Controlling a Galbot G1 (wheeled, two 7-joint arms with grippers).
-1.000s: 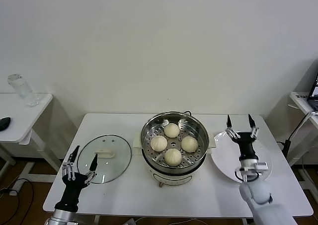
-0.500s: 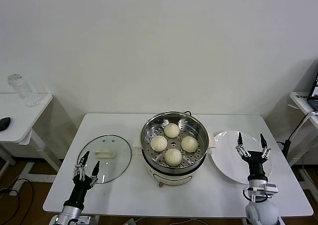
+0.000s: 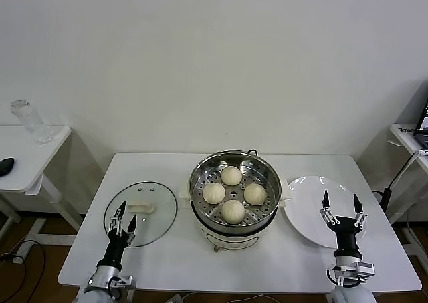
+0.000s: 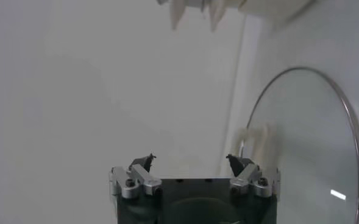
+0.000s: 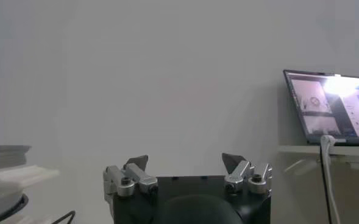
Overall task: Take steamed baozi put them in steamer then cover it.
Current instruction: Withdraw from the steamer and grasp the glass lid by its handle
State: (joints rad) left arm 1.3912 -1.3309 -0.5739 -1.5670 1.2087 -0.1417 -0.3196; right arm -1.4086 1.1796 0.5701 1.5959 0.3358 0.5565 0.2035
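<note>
Several pale steamed baozi (image 3: 231, 175) lie inside the shiny steamer (image 3: 200, 171) on its white base at mid-table. The cover (image 3: 152, 221), a glass lid with a cream handle (image 3: 141, 207), lies flat on the table left of the steamer and also shows in the left wrist view (image 4: 307, 140). My left gripper (image 3: 124, 216) (image 4: 190, 158) stands open and empty at the cover's near-left edge. On the other side, my right gripper (image 3: 340, 199) (image 5: 184, 158) is open and empty over the near part of the white plate (image 3: 304, 203).
A side table at the left carries a clear bottle (image 3: 27, 119) and a dark mouse (image 3: 5, 166). A desk with a laptop (image 5: 331, 106) stands to the right. The steamer's rim (image 5: 5, 149) shows at the edge of the right wrist view.
The left arm has lowered and the right arm has drawn back toward the table's front edge, grippers staying open. The right gripper slid from the plate's far side to its near side. The baozi, steamer and cover have not moved.
</note>
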